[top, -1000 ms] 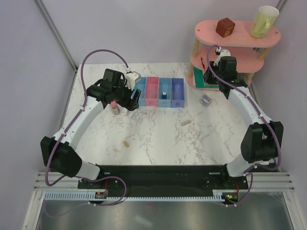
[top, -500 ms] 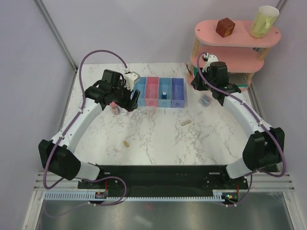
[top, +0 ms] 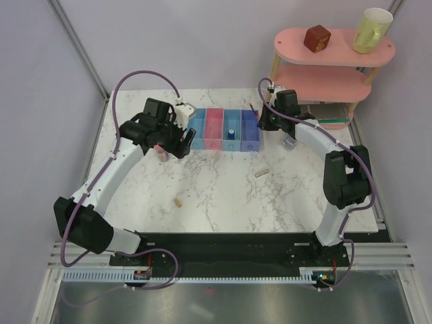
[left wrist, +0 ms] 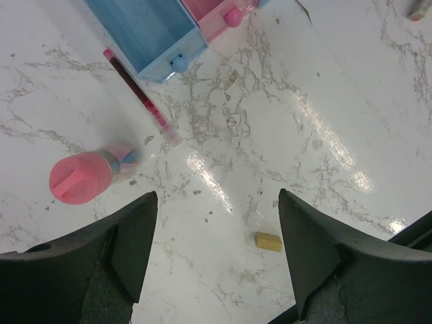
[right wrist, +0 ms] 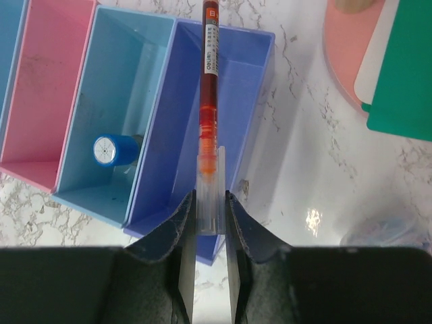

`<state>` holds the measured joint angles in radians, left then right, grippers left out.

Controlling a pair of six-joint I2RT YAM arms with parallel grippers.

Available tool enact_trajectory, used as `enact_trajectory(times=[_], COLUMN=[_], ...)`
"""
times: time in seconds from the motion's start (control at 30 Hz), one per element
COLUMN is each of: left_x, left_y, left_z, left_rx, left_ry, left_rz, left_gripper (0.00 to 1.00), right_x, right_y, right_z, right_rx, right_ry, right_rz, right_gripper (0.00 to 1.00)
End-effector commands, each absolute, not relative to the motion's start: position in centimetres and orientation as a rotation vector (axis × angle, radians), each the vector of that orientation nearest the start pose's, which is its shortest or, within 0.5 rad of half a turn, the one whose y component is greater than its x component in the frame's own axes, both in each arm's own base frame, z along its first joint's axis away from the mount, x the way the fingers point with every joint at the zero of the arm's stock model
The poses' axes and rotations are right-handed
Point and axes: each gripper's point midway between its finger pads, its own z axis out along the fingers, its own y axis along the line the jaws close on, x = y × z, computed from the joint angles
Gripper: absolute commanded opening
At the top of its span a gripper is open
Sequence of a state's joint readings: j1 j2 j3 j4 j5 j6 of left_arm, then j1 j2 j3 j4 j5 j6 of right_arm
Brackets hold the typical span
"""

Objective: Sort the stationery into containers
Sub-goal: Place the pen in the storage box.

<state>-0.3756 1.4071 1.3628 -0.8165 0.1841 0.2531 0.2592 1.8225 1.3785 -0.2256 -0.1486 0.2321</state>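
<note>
Thin red pen (right wrist: 208, 88) over the purple bin (right wrist: 246, 101); blue cylinder (right wrist: 106, 150) inside neighbouring light-blue bin (right wrist: 128, 67).

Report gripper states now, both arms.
Left gripper: open, empty.
Right gripper: shut on the thin red plastic pen.

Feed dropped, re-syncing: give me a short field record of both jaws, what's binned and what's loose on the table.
right jaws: shut on a red pen, over the purple bin
left jaws: open, empty, near the pink cylinder
binned: blue cylinder, in the light blue bin beside the purple one
pink bin: looks empty
loose on the table: pink cylinder, second pen beside the end blue bin, clear tub, two beige pieces
</note>
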Motion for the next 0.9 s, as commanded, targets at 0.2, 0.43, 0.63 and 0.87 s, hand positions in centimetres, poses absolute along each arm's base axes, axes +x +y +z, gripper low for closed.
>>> enact_trajectory(times=[0.2, 0.43, 0.63, 0.87], left_x=[33.4, 33.8, 33.7, 33.6], left_y=[-14.2, -15.0, -14.9, -14.9], left_z=[21.5, 21.0, 20.7, 19.8], left_rx=[0.888, 0.885, 0.892, 0.887], left_ry=[2.265, 2.281, 2.283, 2.291], left_rz=[-0.179, -0.221, -0.221, -0.219], left_gripper=[0.8, 0.8, 0.8, 0.8], right_x=[50.2, 48.8, 47.7, 46.9], right_y=[18.3, 18.1, 18.6, 18.5], right_z=[14.9, 14.0, 13.2, 12.4], right_rx=[-0.135, -0.144, -0.155, -0.152], right_ry=[2.18, 2.205, 2.226, 2.242], right_rz=[0.489, 0.479, 0.478, 0.466], right_gripper=[0.2, 0.2, 0.2, 0.2])
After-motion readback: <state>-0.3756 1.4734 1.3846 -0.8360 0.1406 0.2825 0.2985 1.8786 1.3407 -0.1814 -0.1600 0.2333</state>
